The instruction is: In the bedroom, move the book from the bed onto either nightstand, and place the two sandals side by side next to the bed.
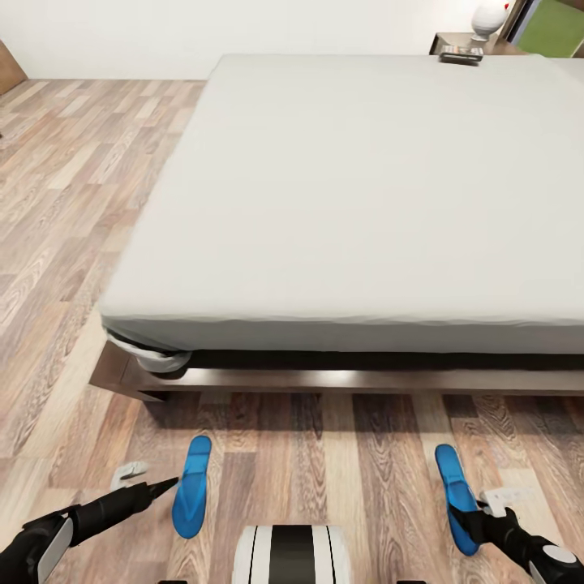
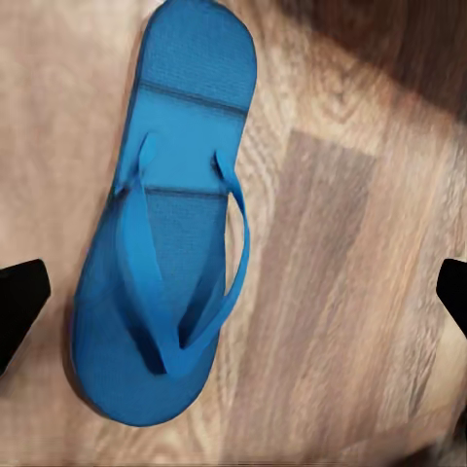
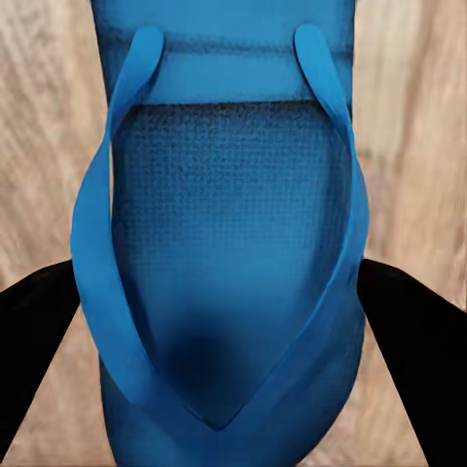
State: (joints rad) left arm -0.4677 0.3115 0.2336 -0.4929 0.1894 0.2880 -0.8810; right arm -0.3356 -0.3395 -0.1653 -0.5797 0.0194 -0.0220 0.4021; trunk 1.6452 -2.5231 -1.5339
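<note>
Sandals lie well apart by bed (image 1: 324, 203); right tool (image 1: 478, 513) grips right sandal (image 1: 456, 495), left tool (image 1: 166, 487) open beside left sandal (image 1: 192, 487); book (image 1: 461, 54) is on bed.

A smooth, matt whitish-grey mattress (image 1: 357, 195) is carried on a polished dark wood frame (image 1: 324, 379). Grained wood planks form the floor (image 1: 73, 203). A finely textured footbed is seen on each blue sandal (image 3: 229, 224).

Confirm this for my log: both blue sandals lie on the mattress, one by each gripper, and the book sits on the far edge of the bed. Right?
Not quite. The left sandal and right sandal lie on the wood floor in front of the bed, not on the mattress; the head view shows it. The rest holds: one by each gripper, the book on the far edge of the bed.
</note>
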